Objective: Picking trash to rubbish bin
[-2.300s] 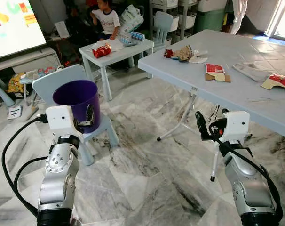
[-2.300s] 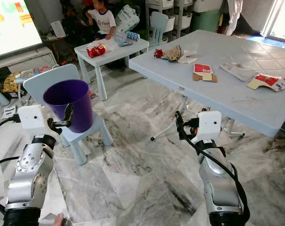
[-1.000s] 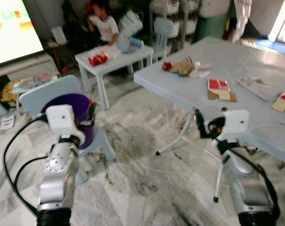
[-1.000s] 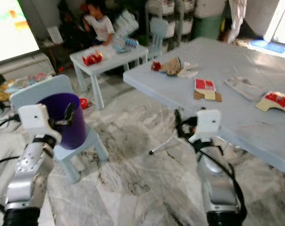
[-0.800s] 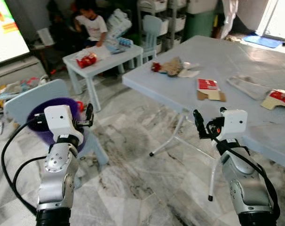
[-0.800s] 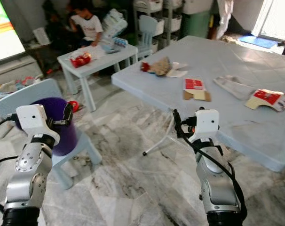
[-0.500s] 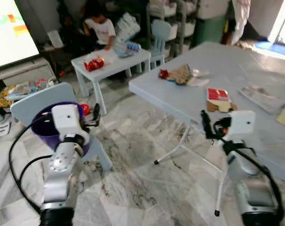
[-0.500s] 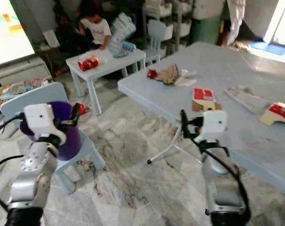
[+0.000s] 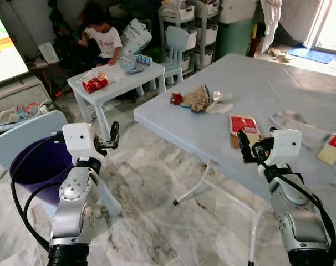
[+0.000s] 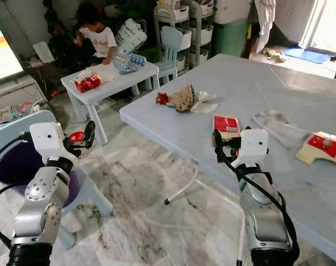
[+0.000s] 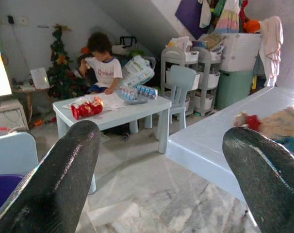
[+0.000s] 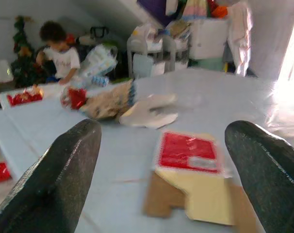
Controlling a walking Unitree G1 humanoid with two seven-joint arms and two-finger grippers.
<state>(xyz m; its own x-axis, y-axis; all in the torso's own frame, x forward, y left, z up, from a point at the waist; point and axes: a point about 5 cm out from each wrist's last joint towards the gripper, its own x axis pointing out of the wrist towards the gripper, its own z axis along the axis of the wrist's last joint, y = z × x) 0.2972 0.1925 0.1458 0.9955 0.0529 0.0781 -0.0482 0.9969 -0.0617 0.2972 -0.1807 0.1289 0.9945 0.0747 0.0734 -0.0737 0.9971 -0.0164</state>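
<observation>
Trash lies on the large pale blue table [image 9: 212, 138]: a flattened red and tan carton [image 12: 188, 151], a crumpled brown and red pile [image 9: 197, 98] with white paper [image 12: 149, 114], a pale flat wrapper [image 10: 270, 123] and another red carton [image 10: 323, 145]. The purple bin [image 9: 32, 166] stands on a small blue chair at my left. My right gripper [image 9: 243, 147] is open at the table's near edge, with the red and tan carton just beyond its fingers [image 12: 59, 179]. My left gripper [image 9: 112, 136] is open and empty beside the bin, over the floor.
A person [image 9: 101, 39] sits behind a small white table [image 9: 115, 80] that carries red snack bags. Shelves, a small chair [image 9: 176, 41] and a green bin [image 9: 234, 39] stand at the back. The big table's folding legs [image 9: 193, 191] cross the marble floor ahead.
The view has shifted and closed in on the big table. My right gripper now sits at table height right before the red and tan carton. Both grippers stay open.
</observation>
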